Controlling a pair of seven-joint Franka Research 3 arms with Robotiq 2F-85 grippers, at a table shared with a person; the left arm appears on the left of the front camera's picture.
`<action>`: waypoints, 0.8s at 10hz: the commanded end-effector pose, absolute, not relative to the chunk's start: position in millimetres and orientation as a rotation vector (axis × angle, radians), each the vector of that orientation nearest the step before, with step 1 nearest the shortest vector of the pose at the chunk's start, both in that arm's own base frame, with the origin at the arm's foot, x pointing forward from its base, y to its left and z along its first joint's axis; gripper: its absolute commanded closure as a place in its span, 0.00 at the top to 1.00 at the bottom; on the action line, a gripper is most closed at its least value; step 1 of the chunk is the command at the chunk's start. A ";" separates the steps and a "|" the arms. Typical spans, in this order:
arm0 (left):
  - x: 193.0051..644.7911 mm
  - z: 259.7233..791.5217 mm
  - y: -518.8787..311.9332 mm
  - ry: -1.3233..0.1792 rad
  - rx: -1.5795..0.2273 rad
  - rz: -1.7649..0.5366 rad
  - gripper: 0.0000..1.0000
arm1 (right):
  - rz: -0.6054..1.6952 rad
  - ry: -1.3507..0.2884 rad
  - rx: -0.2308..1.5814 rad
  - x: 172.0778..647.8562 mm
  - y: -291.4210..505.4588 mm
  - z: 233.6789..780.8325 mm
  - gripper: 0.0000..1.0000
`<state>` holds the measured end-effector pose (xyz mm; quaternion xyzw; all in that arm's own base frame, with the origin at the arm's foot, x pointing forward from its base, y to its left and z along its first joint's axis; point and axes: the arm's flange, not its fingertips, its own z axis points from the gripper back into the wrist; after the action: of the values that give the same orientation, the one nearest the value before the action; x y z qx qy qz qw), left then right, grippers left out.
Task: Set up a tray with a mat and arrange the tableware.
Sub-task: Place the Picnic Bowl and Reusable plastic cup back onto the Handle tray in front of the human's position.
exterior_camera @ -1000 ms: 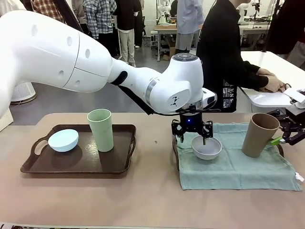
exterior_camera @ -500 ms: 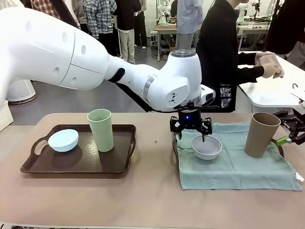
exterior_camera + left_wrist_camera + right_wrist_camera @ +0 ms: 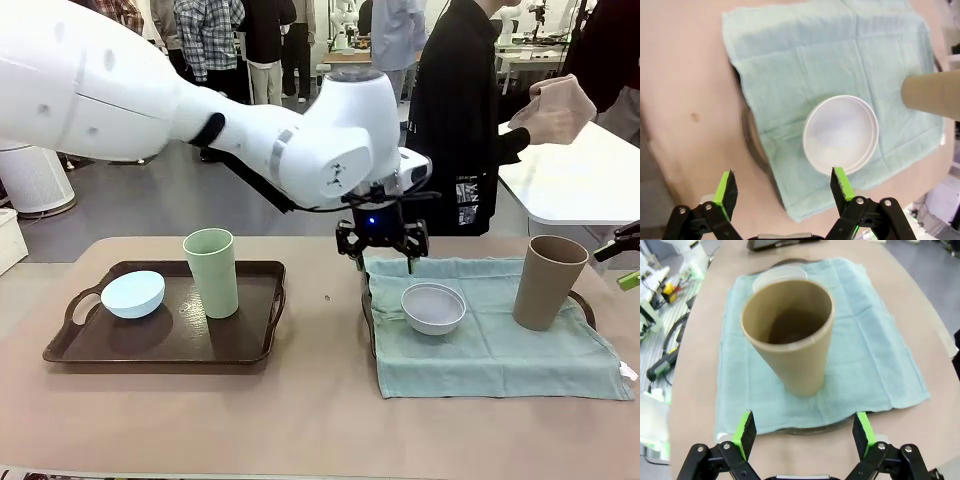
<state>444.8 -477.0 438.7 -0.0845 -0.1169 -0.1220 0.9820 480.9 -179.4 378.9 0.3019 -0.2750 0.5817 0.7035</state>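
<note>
Finding: left fingers (image 3: 726, 192) gape fully, empty, above the white-grey bowl (image 3: 433, 308) on the mat (image 3: 500, 350); right fingers (image 3: 746, 429) equally open, empty, near the tan cup (image 3: 545, 282) at the mat's right. Risk: a fingertip snagging the loose mat could drag it and topple the tall cup

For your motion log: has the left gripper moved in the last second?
Yes. The left gripper rose and shifted left, off the white-grey bowl, which stayed put.

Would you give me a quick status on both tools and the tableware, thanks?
Left tool open, empty, hovering beside the white-grey bowl. Right tool open, facing the tan cup. Bowl and cup upright on the green mat, nothing blocking.
</note>
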 end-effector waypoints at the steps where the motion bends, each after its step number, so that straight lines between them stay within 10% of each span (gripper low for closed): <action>1: 414.7 486.4 -430.0 -0.305 -0.154 -0.257 0.64 | 1.256 -0.557 0.670 442.8 -105.1 447.5 1.00; 6: 377.3 599.2 -304.8 -0.544 -0.072 -0.256 0.64 | 1.067 -0.581 0.463 427.4 31.0 538.9 1.00; 8: 352.8 634.1 -256.3 -0.634 0.061 -0.159 0.64 | 1.002 -0.410 0.095 413.7 29.5 533.0 1.00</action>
<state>370.1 -273.5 634.0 -0.0112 -0.2931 -0.0968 0.9511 427.7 33.9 551.1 0.1324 -0.2654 0.5063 0.8098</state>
